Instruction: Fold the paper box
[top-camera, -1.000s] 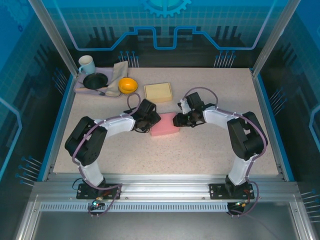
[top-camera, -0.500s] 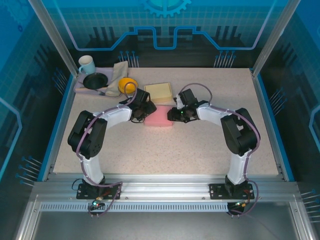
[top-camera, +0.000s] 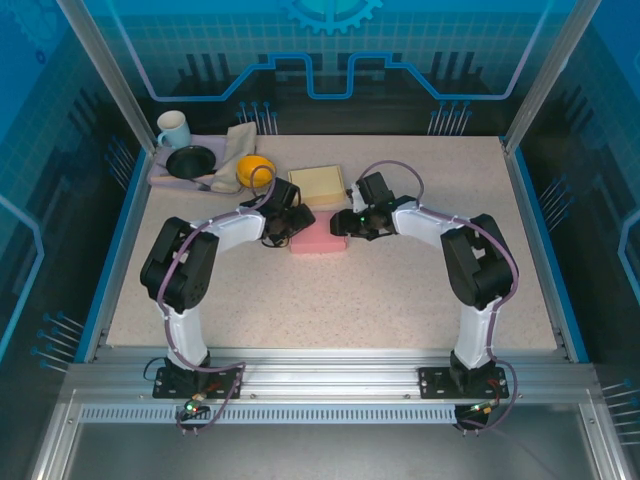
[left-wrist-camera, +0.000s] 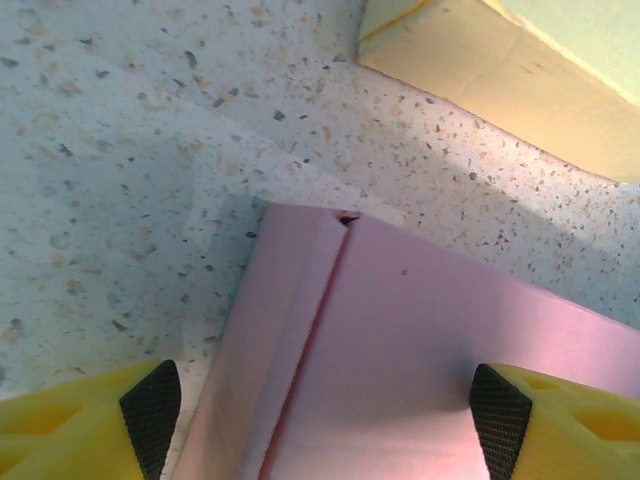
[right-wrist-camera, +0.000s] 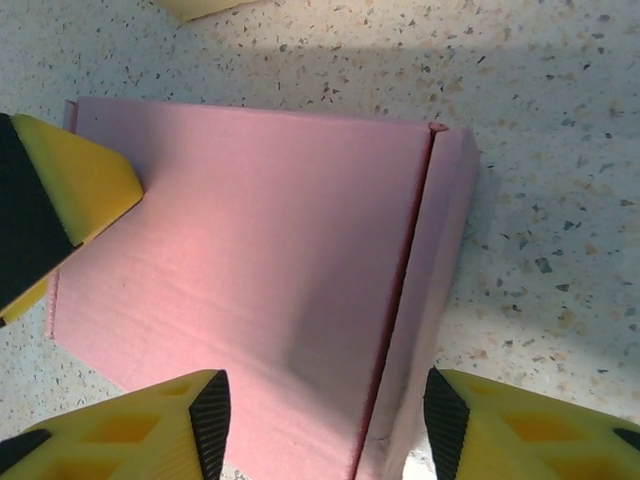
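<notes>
The paper box (top-camera: 318, 238) is pink, closed and flat on the table, with a seam along one end (left-wrist-camera: 310, 340) (right-wrist-camera: 405, 290). My left gripper (top-camera: 291, 222) is at its left end, jaws open and straddling that end (left-wrist-camera: 325, 415). One left fingertip (left-wrist-camera: 498, 410) hangs over the box top; the other (left-wrist-camera: 152, 408) is just off its side. My right gripper (top-camera: 346, 225) is at the right end, open over the seam (right-wrist-camera: 325, 425). Its fingertips (right-wrist-camera: 443, 420) stand apart from the cardboard. A yellow left finger (right-wrist-camera: 60, 200) shows at the box's far end.
A yellow box (top-camera: 316, 184) (left-wrist-camera: 500, 70) lies just behind the pink one. At the back left a tray (top-camera: 160, 178) holds a mug (top-camera: 173, 128), a black bowl (top-camera: 190, 161) and a cloth (top-camera: 236, 145), with an orange bowl (top-camera: 255, 170) beside it.
Both grippers carried the pink box a little toward the back, near the yellow box. Both sets of jaws have since widened off it.
</notes>
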